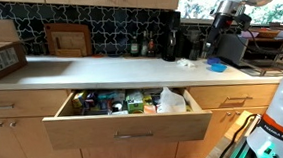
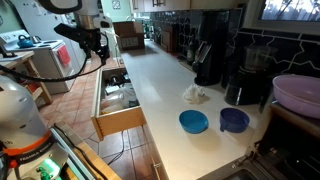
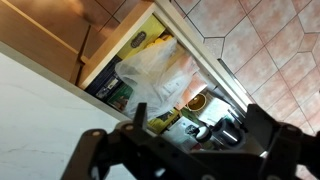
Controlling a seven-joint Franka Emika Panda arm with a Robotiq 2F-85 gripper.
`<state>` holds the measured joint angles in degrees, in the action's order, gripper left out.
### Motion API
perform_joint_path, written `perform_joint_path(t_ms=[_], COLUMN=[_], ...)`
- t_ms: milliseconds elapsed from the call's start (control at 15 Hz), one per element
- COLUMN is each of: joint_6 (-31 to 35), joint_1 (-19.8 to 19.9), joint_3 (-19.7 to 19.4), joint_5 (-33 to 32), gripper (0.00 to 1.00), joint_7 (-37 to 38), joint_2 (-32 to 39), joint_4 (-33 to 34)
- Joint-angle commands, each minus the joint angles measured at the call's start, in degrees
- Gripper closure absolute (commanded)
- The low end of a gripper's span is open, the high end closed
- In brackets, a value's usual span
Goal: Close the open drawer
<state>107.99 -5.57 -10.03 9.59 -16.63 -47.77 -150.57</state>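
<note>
We were looking at a home kitchen. We saw a long pale countertop [image 1: 101,68] running under a dark patterned tile backsplash [image 1: 107,13], with light-wood cabinet fronts [image 1: 14,143] below it. On the counter we found a coffee machine [image 2: 208,60], a blue bowl [image 2: 194,122], a wooden cutting board [image 1: 69,39] and some bottles [image 1: 144,44]. The drawer [image 1: 130,130] stood open, stuffed with household packets, and terracotta floor tiles [image 2: 72,108] lay beneath.
</note>
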Motion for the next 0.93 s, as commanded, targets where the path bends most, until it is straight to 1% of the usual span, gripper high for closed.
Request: perform_joint_path(t_ms=[0,67,133,267,400,467,533,667,733,800,867], joint_6=[-0.29,-0.2,-0.2,0.43,1.09,2.64,2.76,6.17,9.04,11.62,15.29], joint_1=[2.19,0.51,0.14,-1.44,-4.46,-6.29,-8.15,-12.46,-15.99,-18.18,-19.9], joint_3=[3.3,4.29,5.58,9.36,12.44,14.01,15.27,17.27,16.72,17.37,18.88], joint_5=[-3.07,-2.13,-2.06,-1.72,-0.3,0.19,0.65,3.19,8.05,10.35,12.16], gripper=[0.0,0.0,0.0,0.0,0.0,0.0,0.0,0.0,0.0,0.0,0.0], joint_7=[1.33,1.1,1.71,2.8,2.55,2.02,1.79,1.11,0.04,-0.94,-0.75], joint_2=[0.69,0.04,-0.23,-1.25,-2.07,-2.03,1.69,3.4,4.74,6.24,8.57], joint_4=[-0.6,-1.97,-2.92,-6.12,-9.07,-10.33,-6.92,-7.55,-7.47,-7.46,-7.43])
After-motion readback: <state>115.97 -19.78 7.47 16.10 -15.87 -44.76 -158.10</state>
